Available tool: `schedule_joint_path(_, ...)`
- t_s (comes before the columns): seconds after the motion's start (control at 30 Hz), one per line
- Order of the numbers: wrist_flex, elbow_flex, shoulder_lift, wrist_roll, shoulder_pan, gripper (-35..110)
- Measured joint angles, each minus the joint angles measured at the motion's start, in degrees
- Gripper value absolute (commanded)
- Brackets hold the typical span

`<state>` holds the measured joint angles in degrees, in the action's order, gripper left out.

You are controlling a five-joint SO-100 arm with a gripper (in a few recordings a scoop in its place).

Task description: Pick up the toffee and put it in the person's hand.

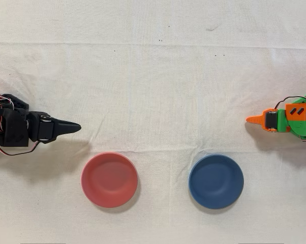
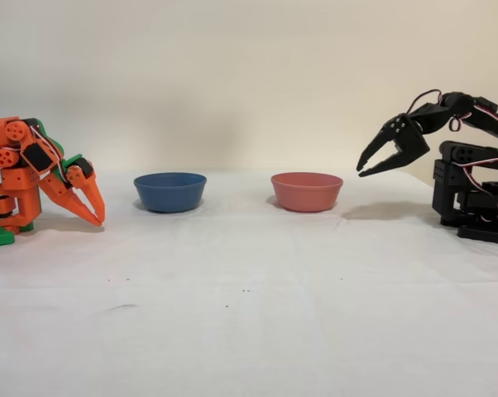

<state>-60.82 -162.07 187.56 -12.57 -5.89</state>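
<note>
pincer: your black pincer [image 2: 363, 170] hangs slightly open, empty, above surface [image 2: 249, 289], just beside red bowl [image 2: 306, 191]
blue bowl [image 2: 169, 191]: beyond red bowl

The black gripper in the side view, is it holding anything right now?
No, the black gripper hangs above the cloth with its jaws parted and nothing between them.
</note>
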Motion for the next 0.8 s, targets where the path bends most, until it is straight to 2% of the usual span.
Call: schedule_joint_path(0.8, -1.9, -9.0, 1.3, 1.2, 0.4, 0)
